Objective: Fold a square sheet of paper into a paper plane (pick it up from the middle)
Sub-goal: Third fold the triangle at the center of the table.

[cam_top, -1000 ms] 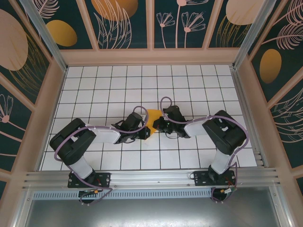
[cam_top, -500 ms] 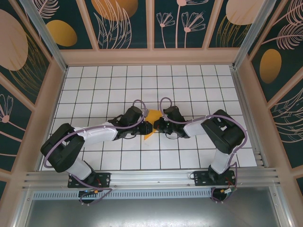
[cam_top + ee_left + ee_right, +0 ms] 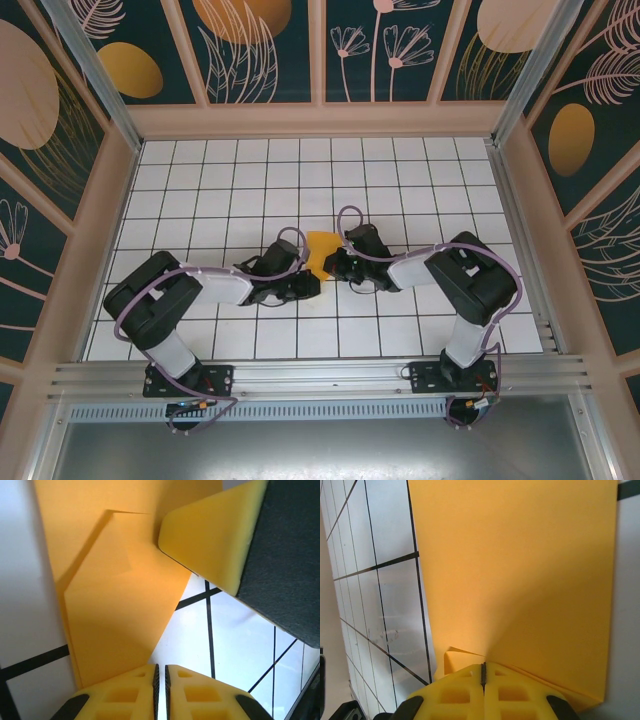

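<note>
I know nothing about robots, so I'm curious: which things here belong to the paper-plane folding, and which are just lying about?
In the job: orange-yellow paper sheet; right gripper, pinching it; left gripper.
Just surroundings: white tiled table; leaf-patterned walls.

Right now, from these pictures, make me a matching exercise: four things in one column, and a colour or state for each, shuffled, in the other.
Things:
1. square sheet of paper
2. right gripper
3. left gripper
4. table

Descriptions:
A. white tiles with dark grid lines
B. slightly open, tips at the sheet's near left side
C. orange-yellow, with a folded flap
D. clamped on the sheet from the right

Pairs: 1-C; 2-D; 3-B; 4-A
</note>
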Controlling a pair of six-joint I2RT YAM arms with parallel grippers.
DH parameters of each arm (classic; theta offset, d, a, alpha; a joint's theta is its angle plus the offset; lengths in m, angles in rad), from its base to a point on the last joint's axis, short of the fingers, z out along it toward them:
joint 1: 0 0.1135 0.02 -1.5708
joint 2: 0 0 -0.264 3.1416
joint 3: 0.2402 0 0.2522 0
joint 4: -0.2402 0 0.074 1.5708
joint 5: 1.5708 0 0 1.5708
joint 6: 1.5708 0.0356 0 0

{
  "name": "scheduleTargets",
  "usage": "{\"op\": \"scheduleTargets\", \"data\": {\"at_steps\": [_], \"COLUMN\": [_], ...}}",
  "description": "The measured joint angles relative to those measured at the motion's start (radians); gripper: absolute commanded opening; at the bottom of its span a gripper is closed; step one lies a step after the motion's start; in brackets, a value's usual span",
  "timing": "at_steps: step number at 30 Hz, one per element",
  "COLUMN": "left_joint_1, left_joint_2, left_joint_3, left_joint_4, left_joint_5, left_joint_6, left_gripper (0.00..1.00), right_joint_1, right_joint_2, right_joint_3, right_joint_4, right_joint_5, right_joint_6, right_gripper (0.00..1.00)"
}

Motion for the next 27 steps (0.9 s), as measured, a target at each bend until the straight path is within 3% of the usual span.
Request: {"op": "scheduleTargets", "data": {"at_steps": [14,27], "left_joint_1": [0.000,0.000], "left_joint_2": [-0.114,-0.309], "left_joint_3": [-0.116,-0.123], "left_joint_4": [0.014,-0.230], "left_joint_5": [-0.057,-0.199], "left_joint_6": [-0.019,-0.010], "left_gripper": [0.17,0.22], "right_joint_1": [0.003,0.009], "right_joint_2": [0.003,0.008], "right_joint_3": [0.015,0.028], "right_joint_4": [-0.026,-0.040], "right_joint_5": [0.007,0.015], "right_joint_6": [-0.001,0.023], "right_gripper": [0.00,0.00]}}
